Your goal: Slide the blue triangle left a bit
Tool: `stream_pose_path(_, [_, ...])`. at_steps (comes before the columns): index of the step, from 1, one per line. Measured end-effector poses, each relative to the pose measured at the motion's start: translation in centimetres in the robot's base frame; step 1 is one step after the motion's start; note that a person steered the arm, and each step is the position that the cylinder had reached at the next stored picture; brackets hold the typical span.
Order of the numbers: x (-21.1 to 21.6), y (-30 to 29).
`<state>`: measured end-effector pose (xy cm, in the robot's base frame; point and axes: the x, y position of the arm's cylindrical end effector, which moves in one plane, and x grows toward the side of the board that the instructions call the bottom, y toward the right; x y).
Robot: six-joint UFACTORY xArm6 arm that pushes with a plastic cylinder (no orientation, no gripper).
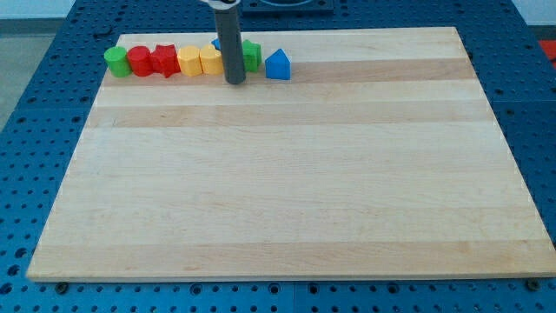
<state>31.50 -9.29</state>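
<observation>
**Rod and block row at the far edge of the board**

Jaws do not exist on this arm, so nothing is clenched, released or grasped: it ends in a plain dark rod. Nearest the view's bottom lies the wooden board (287, 200), pale, with lengthwise grain bands, resting on a blue perforated table (35, 174) that frames it on all sides. Most of the board's surface carries no blocks.

Toward the view's top, all blocks sit in one row close to the far edge. My tip (235, 82) rests on the board just in front of that row, the rod rising straight up and out of the picture. At the view's right of the tip stands the blue triangle (277, 65), a house-like pointed block at the right end of the row, near the tip but apart from it. Between rod and blue triangle shows a green block (252, 55), partly hidden by the rod; its shape I cannot tell. Behind the rod a second blue block (216, 43) peeks out, mostly hidden.

Leftward from the rod run a yellow block (209, 60), another yellow block (188, 62), a red star-like block (164, 60), a red cylinder (140, 61) and a green cylinder (115, 61), packed side by side.
</observation>
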Motion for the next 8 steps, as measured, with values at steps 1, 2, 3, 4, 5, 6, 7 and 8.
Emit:
stream_pose_path(1, [3.0, 0.6])
stream_pose_path(2, [3.3, 4.6])
stream_pose_path(3, [3.6, 8.5])
stream_pose_path(4, [5.1, 9.7])
stream_pose_path(5, [6.3, 12.0])
stream_pose_path(6, [6.7, 12.7])
stream_pose_path(7, [6.6, 13.0])
stream_pose_path(8, [6.1, 14.0])
